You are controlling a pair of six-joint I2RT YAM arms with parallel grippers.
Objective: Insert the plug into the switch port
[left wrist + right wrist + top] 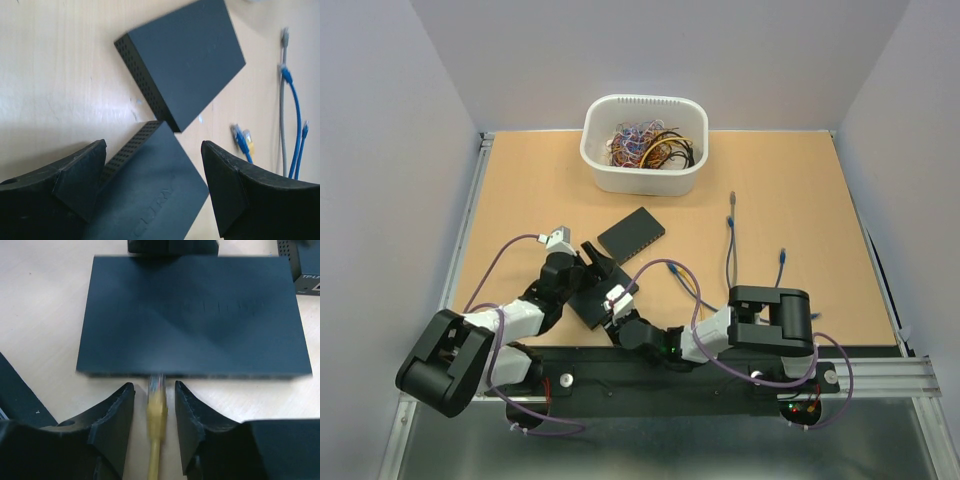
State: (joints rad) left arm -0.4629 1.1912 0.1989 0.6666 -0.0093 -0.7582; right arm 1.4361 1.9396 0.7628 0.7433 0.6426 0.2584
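Right claw (154,386) flanks yellow plug (156,415), clear tip at black switch (192,315).

Right wrist view: a second switch (306,262), black, sits in the top right corner. Its front face has small white printed lettering that reads "TP-LINK". The print is tiny and slightly soft, and it runs close to the picture's edge.

Left wrist view: the near switch (160,195) has a short row of capital letters moulded into its flat top, in the same black as the casing. They are seen at a slant near the bottom of the picture and are too faint to read with any certainty.

Top external view: both switches appear too small for any lettering to be made out.
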